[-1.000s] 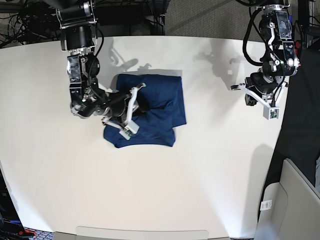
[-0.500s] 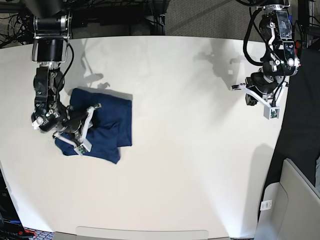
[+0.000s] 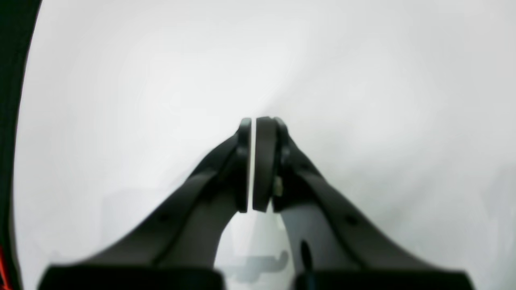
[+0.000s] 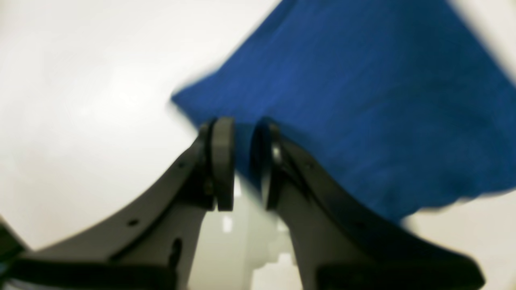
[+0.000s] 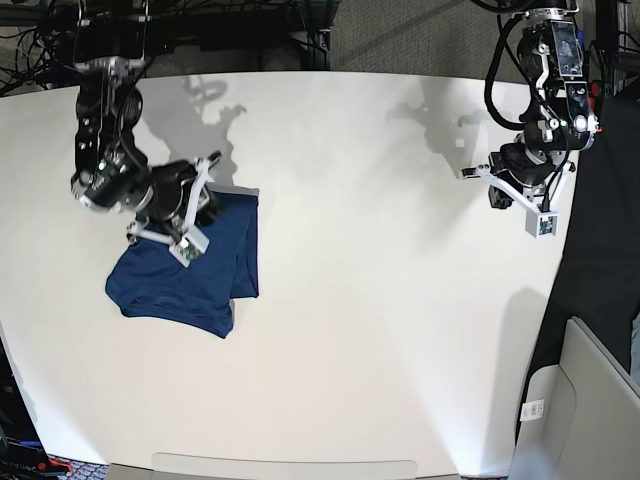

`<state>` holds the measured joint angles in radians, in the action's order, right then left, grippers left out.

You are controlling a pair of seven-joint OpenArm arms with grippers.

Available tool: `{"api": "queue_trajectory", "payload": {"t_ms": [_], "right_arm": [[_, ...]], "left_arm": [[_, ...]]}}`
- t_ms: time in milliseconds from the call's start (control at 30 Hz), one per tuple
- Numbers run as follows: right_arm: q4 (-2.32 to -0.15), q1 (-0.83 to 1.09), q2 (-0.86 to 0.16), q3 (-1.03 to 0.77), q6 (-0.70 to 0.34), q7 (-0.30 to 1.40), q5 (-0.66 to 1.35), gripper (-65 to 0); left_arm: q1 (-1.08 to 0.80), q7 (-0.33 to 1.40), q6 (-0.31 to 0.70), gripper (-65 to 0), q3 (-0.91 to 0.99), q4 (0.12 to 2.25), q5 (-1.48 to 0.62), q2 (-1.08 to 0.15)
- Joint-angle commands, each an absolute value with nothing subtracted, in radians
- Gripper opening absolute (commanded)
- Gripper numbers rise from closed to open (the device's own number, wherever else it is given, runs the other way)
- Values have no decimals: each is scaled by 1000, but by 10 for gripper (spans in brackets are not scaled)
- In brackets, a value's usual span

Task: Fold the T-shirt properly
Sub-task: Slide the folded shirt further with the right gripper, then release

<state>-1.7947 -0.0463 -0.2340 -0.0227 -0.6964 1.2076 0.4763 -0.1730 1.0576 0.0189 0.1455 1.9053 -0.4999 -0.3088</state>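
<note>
One change — right gripper [image 5: 188, 247] has lifted off the T-shirt [image 5: 190, 275], fingers parted over it; shirt lies folded on the table [image 5: 380, 380], left gripper [image 5: 540, 222] closed, well apart from it

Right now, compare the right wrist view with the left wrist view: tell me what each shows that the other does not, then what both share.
Only the right wrist view shows the dark blue T-shirt, beneath the parted fingertips of the right gripper. Only the left wrist view shows the left gripper, shut, over bare tabletop. Both share the white table.
</note>
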Motion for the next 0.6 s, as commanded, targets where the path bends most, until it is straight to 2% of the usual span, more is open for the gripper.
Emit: {"api": "queue_trajectory", "payload": {"t_ms": [0,233,333,567], "right_arm": [[-1830,-42,-237,-28,-698,1187,493,-547],[-1839,-13,-251,-163,-698,1182,455,-547],[-1828,-35,-286,-163,-698,1181,407,-547],[-1774,-73,-291,-163,-698,1130,325,-547]], "left_arm": [[-162,1043,22,-647,153,1923,-501,-320],[-160,1043,22,-647,148,1923,-503,-314],[-162,1043,22,-647,148,1923,-503,-314],[-188,1043,22,-647,153,1936,-503,-318]]}}
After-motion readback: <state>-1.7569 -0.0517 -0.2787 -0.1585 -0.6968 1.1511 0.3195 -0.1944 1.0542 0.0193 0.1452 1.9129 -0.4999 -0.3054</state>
